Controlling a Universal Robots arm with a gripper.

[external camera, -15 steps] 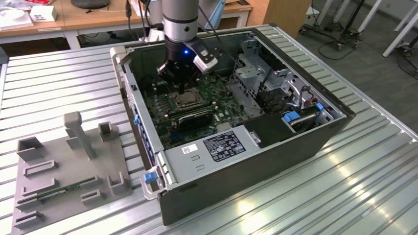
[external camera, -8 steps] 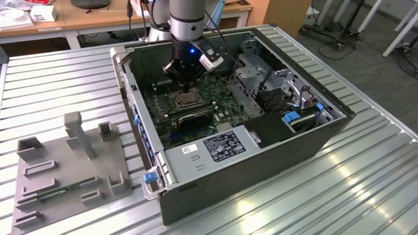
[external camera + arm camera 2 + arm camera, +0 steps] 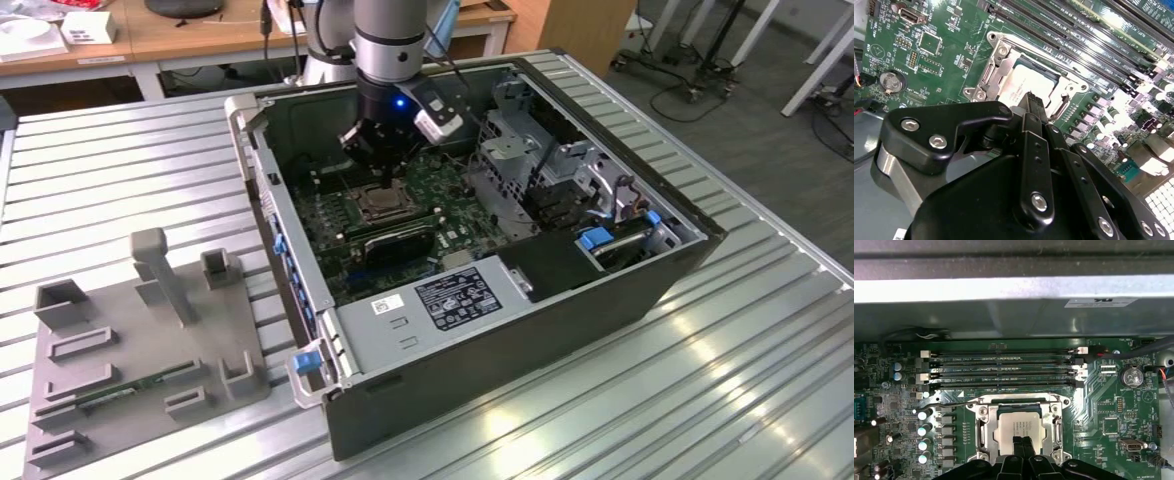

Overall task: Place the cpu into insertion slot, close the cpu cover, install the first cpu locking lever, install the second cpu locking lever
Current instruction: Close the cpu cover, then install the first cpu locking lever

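The cpu (image 3: 1019, 424) lies flat in the insertion slot (image 3: 979, 412) on the green board, pale and silvery in both wrist views (image 3: 1026, 82). The cpu cover (image 3: 1056, 429) is a silvery frame lying down around the chip, which shows through its window. A thin wire lever (image 3: 954, 403) runs along one side of the socket. My gripper (image 3: 1022, 445) hangs straight over the chip's near edge, fingers shut together with nothing seen between them. In the exterior view the gripper (image 3: 387, 182) is inside the open computer case, just above the socket (image 3: 378, 205).
Black memory slots (image 3: 1004, 370) run beside the socket, with the case wall (image 3: 1004, 290) behind them. Capacitors (image 3: 924, 430) and a coin cell (image 3: 1131, 375) flank it. The exterior view shows a drive cage (image 3: 534, 160), a power supply (image 3: 454, 295) and a grey fixture (image 3: 134, 330) outside the case.
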